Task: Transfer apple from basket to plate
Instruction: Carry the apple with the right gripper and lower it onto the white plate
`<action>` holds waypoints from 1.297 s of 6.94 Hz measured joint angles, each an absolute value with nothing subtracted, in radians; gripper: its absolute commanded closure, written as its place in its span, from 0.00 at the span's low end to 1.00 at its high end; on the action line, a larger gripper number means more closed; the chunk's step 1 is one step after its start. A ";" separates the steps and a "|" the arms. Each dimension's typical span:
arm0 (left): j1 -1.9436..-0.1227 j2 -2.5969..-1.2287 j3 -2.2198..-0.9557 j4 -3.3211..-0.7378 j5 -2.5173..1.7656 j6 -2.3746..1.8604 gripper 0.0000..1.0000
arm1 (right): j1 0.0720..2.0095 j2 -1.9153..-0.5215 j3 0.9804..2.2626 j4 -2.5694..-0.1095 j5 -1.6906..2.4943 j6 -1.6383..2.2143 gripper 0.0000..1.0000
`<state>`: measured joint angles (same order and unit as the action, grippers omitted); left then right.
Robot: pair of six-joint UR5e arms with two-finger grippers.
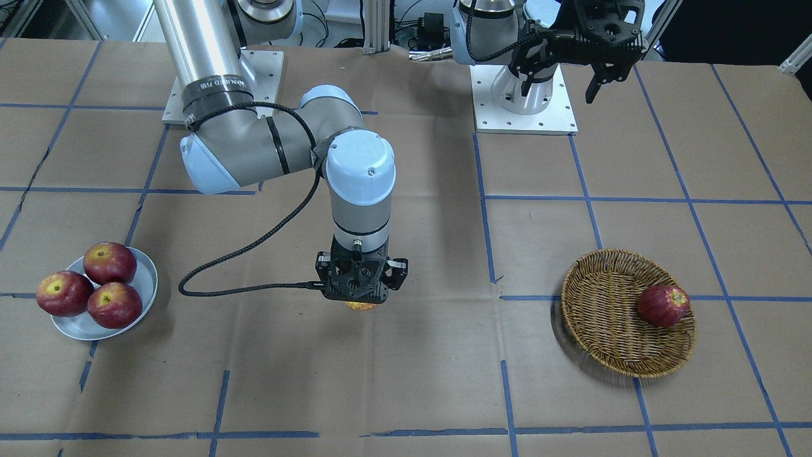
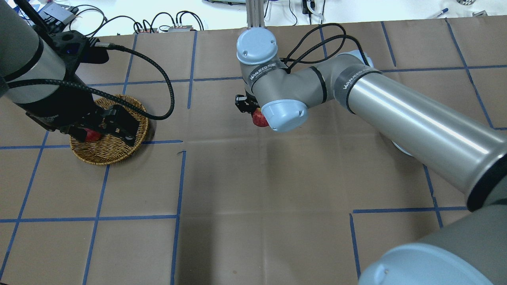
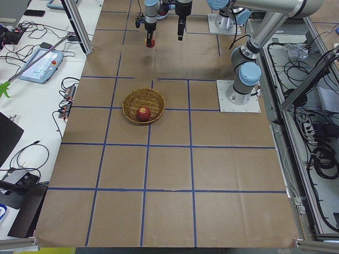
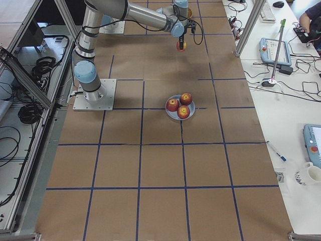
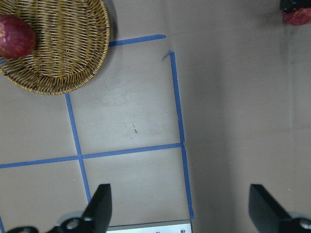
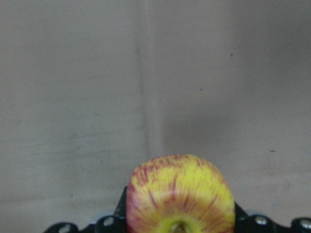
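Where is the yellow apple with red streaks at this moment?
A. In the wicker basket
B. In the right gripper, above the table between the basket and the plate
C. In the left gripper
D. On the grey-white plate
B: the right wrist view shows the apple gripped in the right gripper over bare brown paper, and the front-facing view places it between the plate and the basket.

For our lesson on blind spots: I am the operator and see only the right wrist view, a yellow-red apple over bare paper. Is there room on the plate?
Observer: Little. The plate holds three dark red apples.
Operator: Is the basket empty?
Observer: No. The basket has one red apple in it.
Operator: And the left gripper?
Observer: The left gripper is open and holds nothing, raised above the table.
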<state>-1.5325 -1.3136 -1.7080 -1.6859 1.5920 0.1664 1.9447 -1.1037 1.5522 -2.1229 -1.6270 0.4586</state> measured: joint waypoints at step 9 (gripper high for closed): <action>-1.541 -1.346 -1.752 -1.556 1.577 0.238 0.01 | 1.217 -1.416 1.749 -1.917 -1.589 -0.566 0.47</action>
<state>-1.5413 -1.3464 -1.7519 -1.5563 1.5773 0.2381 1.2170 -1.4160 1.7490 -1.9170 -1.5885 -0.5662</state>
